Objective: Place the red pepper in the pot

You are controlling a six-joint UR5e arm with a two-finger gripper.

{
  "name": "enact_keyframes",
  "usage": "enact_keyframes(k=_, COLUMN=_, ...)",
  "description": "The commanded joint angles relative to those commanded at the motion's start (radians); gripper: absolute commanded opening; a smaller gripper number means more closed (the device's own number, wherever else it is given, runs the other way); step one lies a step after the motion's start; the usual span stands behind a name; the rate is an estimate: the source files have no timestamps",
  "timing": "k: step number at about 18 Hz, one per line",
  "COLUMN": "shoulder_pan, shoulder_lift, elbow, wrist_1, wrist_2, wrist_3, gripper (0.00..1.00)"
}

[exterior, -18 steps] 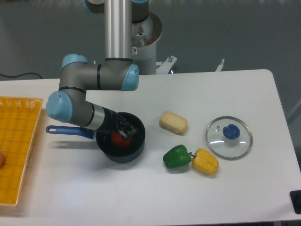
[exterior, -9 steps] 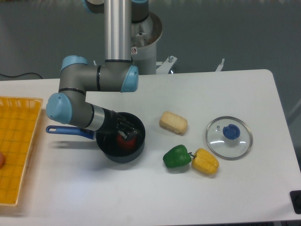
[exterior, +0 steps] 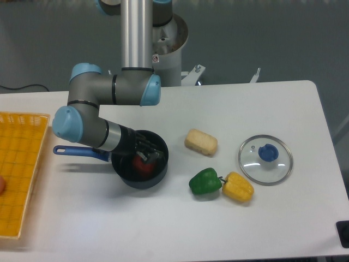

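The pot (exterior: 126, 176), a small dark round saucepan with a blue handle (exterior: 76, 151), stands left of the table's middle. The red pepper (exterior: 143, 165) lies inside it, partly hidden by the fingers above it. My gripper (exterior: 148, 152) reaches down into the pot from the left, just over the pepper. Its dark fingers look spread and open, with the pepper resting below them rather than between them.
A green pepper (exterior: 205, 182) and a yellow pepper (exterior: 238, 186) lie touching, right of the pot. A beige sponge-like block (exterior: 201, 142) sits behind them. A glass lid with a blue knob (exterior: 265, 159) lies at the right. A yellow basket (exterior: 19, 169) fills the left edge.
The red pepper has shifted slightly right and lower inside the pot, coming free of the fingers. The arm has hardly moved.
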Motion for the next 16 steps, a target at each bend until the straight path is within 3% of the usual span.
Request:
enact_keyframes(k=8, shoulder_pan=0.06, shoulder_lift=0.058, elbow=0.04, wrist_1=0.0, wrist_2=-0.138, wrist_3=0.015, gripper=1.0)
enact_keyframes(k=11, shoulder_pan=0.135, shoulder_lift=0.107, elbow=0.043, wrist_1=0.0, wrist_2=-0.259, wrist_3=0.104, gripper=1.0)
enact_keyframes(k=16, shoulder_pan=0.254, shoulder_lift=0.115, elbow=0.055, wrist_1=0.006, wrist_2=-0.396, wrist_3=0.175, gripper=1.0)
